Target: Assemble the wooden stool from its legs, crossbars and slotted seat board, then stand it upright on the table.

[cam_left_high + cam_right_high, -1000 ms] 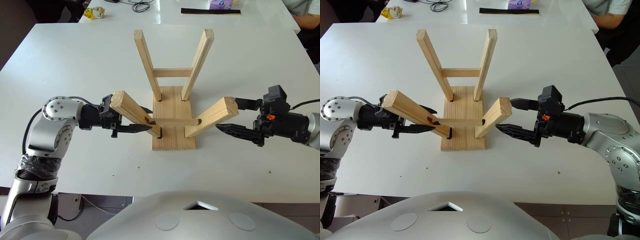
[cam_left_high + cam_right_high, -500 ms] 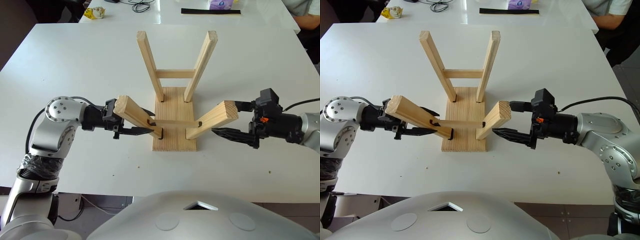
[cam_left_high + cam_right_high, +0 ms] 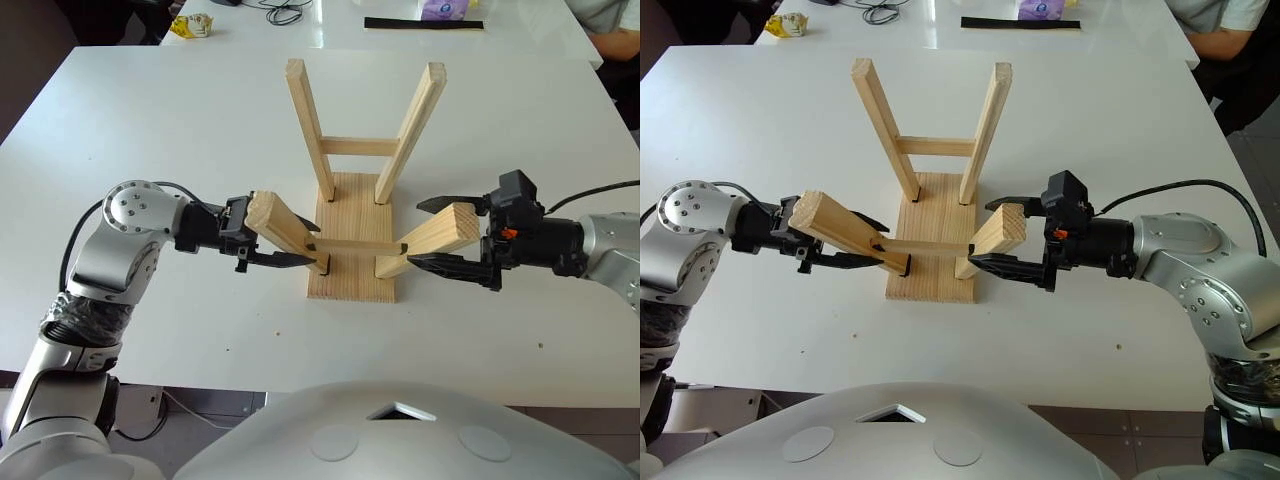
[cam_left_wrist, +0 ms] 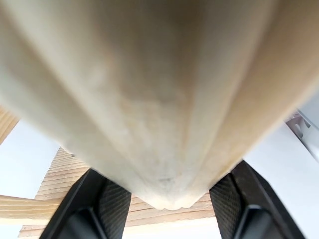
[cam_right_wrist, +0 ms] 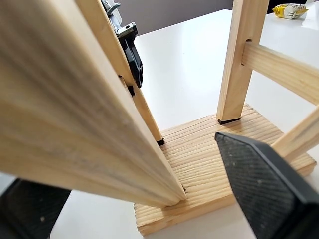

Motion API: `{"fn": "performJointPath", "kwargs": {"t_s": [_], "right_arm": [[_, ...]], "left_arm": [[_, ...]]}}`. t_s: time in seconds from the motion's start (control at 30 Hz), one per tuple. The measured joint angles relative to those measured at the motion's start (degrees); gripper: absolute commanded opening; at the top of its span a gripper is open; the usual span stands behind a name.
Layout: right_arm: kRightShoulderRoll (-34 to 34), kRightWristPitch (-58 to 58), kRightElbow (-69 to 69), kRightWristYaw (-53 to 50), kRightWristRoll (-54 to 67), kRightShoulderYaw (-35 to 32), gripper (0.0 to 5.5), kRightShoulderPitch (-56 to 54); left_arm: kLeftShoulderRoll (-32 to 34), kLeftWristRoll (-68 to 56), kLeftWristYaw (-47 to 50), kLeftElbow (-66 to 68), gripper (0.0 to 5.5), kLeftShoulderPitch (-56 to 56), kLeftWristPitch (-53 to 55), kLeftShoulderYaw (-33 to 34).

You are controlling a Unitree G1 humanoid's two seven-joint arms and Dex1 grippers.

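The slotted seat board [image 3: 351,285] lies flat on the white table [image 3: 150,120]. Two far legs [image 3: 309,130] joined by a crossbar [image 3: 358,146] stand up from its far end. The near pair leans outward from the board: left leg [image 3: 282,228], right leg [image 3: 438,233], thin crossbar [image 3: 358,243] between them. My left gripper [image 3: 872,243] is shut on the left leg [image 4: 159,99], a pad [image 4: 113,206] on each side. My right gripper [image 3: 418,233] is open, straddling the right leg [image 5: 75,99], with one finger [image 5: 259,184] standing clear of the wood.
White table surface lies free on both sides of the board. Behind it stands a second table with a black strip [image 3: 423,23], a yellow packet [image 3: 190,25] and cables [image 3: 281,12].
Both arms have moved inward toward the board. The near left leg now stands steeper. My right gripper has come forward so that its fingers straddle the right leg's end.
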Motion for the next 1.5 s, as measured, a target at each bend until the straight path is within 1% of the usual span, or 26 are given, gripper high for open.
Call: {"fn": "performJointPath", "kwargs": {"t_s": [0.23, 0.37, 0.77, 0.8, 0.87, 0.97, 1.0, 1.13, 1.17, 1.3, 1.37, 1.5], "right_arm": [[1.2, 0.0, 0.09, -0.51, -0.02, 1.11, 4.7, -0.21], [1.56, 0.0, 0.52, -1.23, -0.05, 1.12, 4.7, -0.21], [3.18, -0.26, 2.46, -3.7, -0.71, 1.1, 4.7, -0.51], [3.41, -0.34, 2.63, -3.83, -1.04, 1.1, 4.73, -0.6], [3.62, -0.47, 2.95, -4.15, -1.32, 1.07, 4.73, -0.88], [4.05, -0.57, 2.89, -3.79, -1.31, 1.32, 4.73, -1.64], [4.13, -0.73, 2.89, -3.78, -1.35, 1.32, 4.73, -1.9], [5.22, -1.55, 2.86, -4.02, -1.8, 1.53, 4.73, -2.15], [5.63, -1.76, 2.86, -4.1, -2.04, 1.65, 4.73, -2.12], [5.94, -2.18, 2.78, -4.19, -2.34, 1.32, 4.73, -0.63], [5.73, -2.37, 2.59, -4.33, -2.33, -0.25, 4.73, 1.17], [4.88, -2.39, 1.26, -4.97, -1.49, -6.12, 4.73, 4.82]], "left_arm": [[0.06, 0.72, 3.04, -0.44, 2.05, -2.93, 2.34, -3.01], [0.05, 0.73, 4.51, -0.1, 2.05, -3.07, 1.28, -3.68], [-1.49, 1.48, 13.36, 2.18, 2.05, -2.17, -2.07, -5.91], [-1.58, 1.58, 13.81, 2.27, 2.41, -2.23, -2.2, -6.03], [-1.72, 3.57, 15.57, 2.7, 2.68, -2.63, -2.33, -6.53], [-1.41, 16.08, 21.19, 9.79, 3.21, -2.45, 3.09, -9.41], [-1.29, 18.01, 21.73, 11.4, 3.34, -2.37, 4.45, -9.8], [-3.26, 21.37, 23.27, 14.54, 3.91, -4.56, 4.03, -9.47], [-4.1, 21.9, 23.6, 15.38, 4.14, -4.84, 3.52, -9.03], [-5.05, 21.58, 22.64, 16.2, 4.73, -3.43, 1.14, -7.19], [-4.03, 19.83, 21.49, 15.52, 4.73, -0.88, 1.01, -4.25], [-1.89, 16.98, 20.2, 11.46, 4.73, 4.32, 1.38, 0.73]]}}
